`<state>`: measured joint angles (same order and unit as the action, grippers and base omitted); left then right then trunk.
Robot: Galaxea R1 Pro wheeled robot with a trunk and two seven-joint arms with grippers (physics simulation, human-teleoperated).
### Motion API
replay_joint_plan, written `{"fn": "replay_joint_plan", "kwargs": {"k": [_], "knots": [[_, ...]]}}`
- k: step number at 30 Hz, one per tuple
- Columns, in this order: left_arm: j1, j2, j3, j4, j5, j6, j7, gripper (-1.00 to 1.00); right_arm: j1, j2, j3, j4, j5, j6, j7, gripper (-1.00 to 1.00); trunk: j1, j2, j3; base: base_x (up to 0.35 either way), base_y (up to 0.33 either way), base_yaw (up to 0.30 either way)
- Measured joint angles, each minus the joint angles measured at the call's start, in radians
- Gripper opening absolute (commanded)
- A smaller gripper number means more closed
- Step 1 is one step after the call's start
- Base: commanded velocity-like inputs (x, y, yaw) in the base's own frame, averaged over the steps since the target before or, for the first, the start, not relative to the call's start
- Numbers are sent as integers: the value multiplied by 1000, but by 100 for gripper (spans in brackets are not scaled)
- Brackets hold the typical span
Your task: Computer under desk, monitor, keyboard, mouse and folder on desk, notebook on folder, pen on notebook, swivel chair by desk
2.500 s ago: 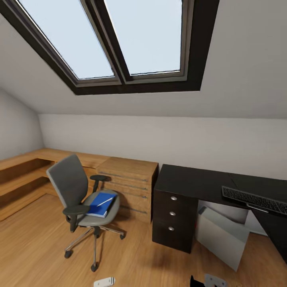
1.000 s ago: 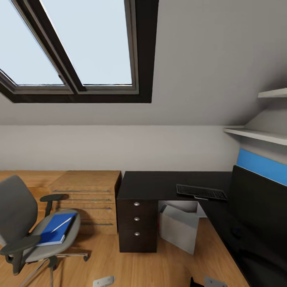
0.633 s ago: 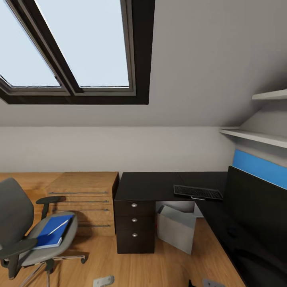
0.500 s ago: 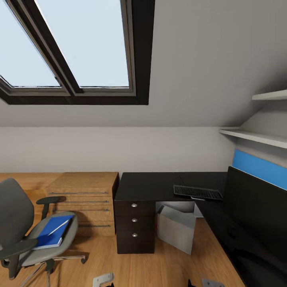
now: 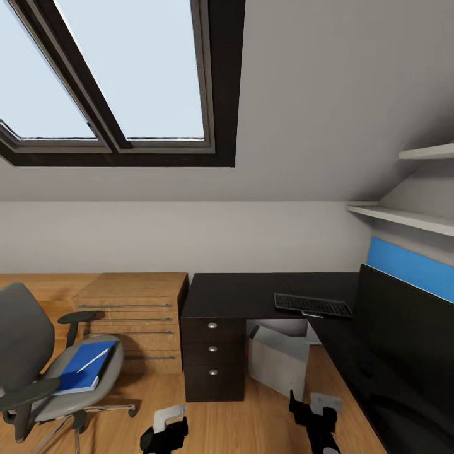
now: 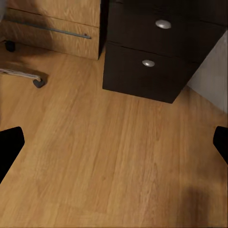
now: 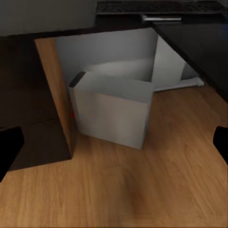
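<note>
The grey swivel chair (image 5: 28, 353) stands at the left, apart from the black desk (image 5: 246, 293). On its seat lies the blue folder (image 5: 85, 369) with the white pen (image 5: 94, 359) across it; a dark edge, maybe the notebook, shows beside it. The keyboard (image 5: 312, 306) (image 7: 156, 7) rests on the desk, and the black monitor (image 5: 403, 334) is at the right. Under the desk is the white computer (image 5: 277, 366) (image 7: 114, 114). I cannot make out the mouse. My left gripper (image 5: 165, 432) (image 6: 114, 147) and right gripper (image 5: 315, 416) (image 7: 114, 147) are open, empty, over the floor.
A light wooden drawer chest (image 5: 135, 315) (image 6: 57, 19) adjoins the desk's three-drawer unit (image 5: 212, 347) (image 6: 156, 52). A chair caster (image 6: 38, 83) sits on the plank floor near the left gripper. White shelves (image 5: 410, 217) and a blue back panel (image 5: 410, 265) line the right wall.
The view first turned right, bringing the monitor and shelves in. In the last half second both grippers rose into the bottom of the head view; the room's things stayed put.
</note>
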<state>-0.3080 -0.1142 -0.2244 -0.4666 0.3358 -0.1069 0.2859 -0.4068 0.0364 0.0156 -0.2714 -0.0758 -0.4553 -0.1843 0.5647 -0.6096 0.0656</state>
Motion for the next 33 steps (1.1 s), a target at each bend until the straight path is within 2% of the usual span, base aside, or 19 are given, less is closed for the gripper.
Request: {"fn": "replay_joint_plan", "kwargs": {"k": [6, 7, 10, 11, 12, 15, 22, 33], "knots": [[0, 4, 1, -140, 4, 151, 0, 100, 0, -1, 1, -214, -1, 178, -20, 100, 0, 0, 0, 0, 0, 0], [0, 5, 2, -181, 3, 192, 1, 100, 0, 0, 1, -292, -2, 253, -26, 100, 0, 0, 0, 0, 0, 0], [0, 6, 2, -243, 3, 237, 1, 100, 0, 0, 0, -415, -4, 380, -37, 100, 0, 0, 0, 0, 0, 0], [0, 6, 2, -278, 3, 256, 2, 100, 0, 0, 1, -490, -5, 463, -46, 100, 0, 0, 0, 0, 0, 0], [-1, 5, 2, -322, 3, 277, 1, 100, 0, 1, 1, -622, -8, 641, -69, 100, 0, 0, 0, 0, 0, 0], [0, 4, 1, -346, 5, 288, 0, 100, 0, 4, -5, -759, -28, 811, -89, 100, 0, 0, 0, 0, 0, 0], [0, 7, 1, -352, 5, 292, -1, 100, 25, 7, -10, -802, -105, 885, -103, 100, 0, 0, 0, 0, 0, 0], [0, 13, 0, -354, 4, 292, -1, 100, 58, 6, -9, -811, -125, 889, -106, 100, 0, 0, 4, 0, 0, -89]]}}
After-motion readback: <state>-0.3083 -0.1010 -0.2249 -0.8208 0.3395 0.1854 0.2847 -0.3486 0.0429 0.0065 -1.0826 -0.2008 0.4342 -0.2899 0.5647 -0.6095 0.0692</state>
